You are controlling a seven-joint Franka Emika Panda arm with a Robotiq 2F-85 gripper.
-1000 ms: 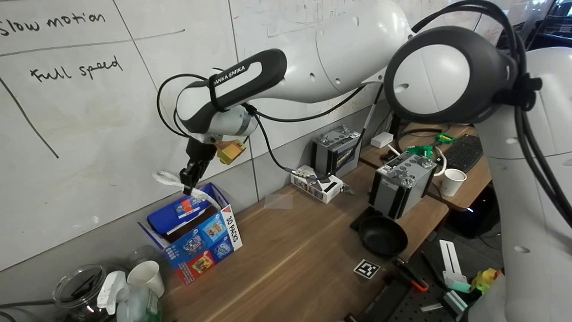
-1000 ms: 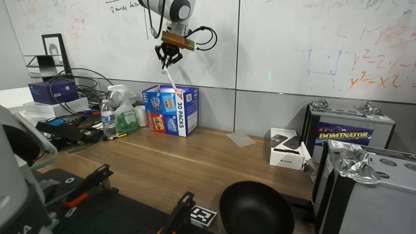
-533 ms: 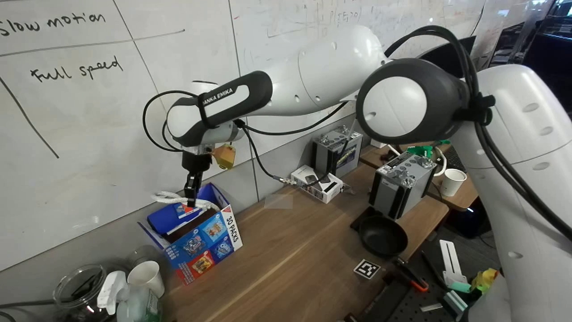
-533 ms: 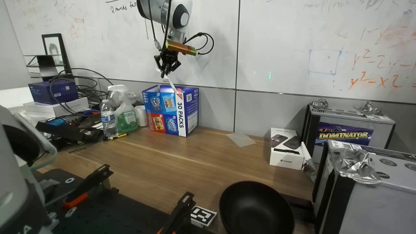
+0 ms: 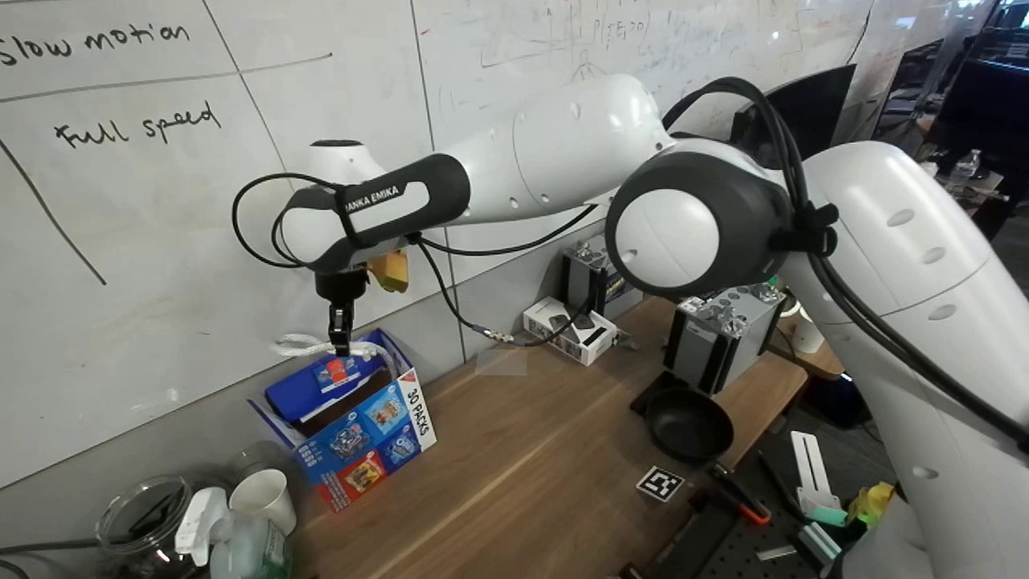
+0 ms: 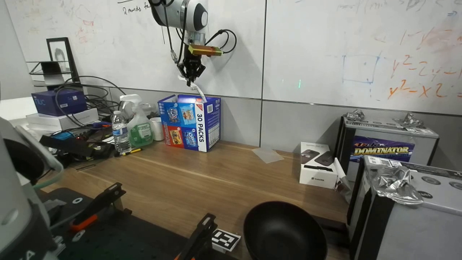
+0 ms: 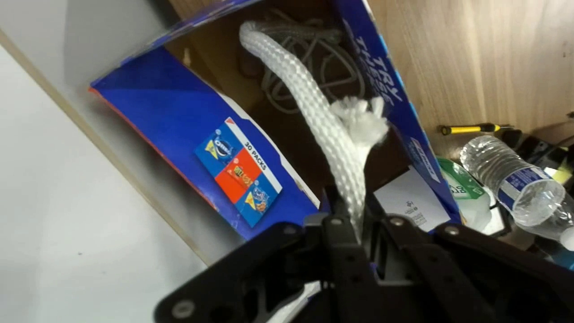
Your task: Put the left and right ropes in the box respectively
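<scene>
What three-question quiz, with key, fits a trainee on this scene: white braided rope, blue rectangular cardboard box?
1. Multiple choice: what is the black two-fingered gripper shut on?
a) clear plastic bottle
b) white braided rope
c) black-and-yellow screwdriver
2. True or false: thin looped white cord lies inside the blue rectangular cardboard box.
3. Fill in: the box's white printed strip reads "30 ____".
Key: 1 b; 2 true; 3 PACKS.

The gripper (image 7: 352, 210) hid part of the white rope (image 7: 314, 105), the thin cord (image 7: 308, 57) inside the box (image 7: 394, 89) (dim and blurred) defied tracing, and an exterior view's lower edge cropped the black pan (image 6: 285, 229).
</scene>
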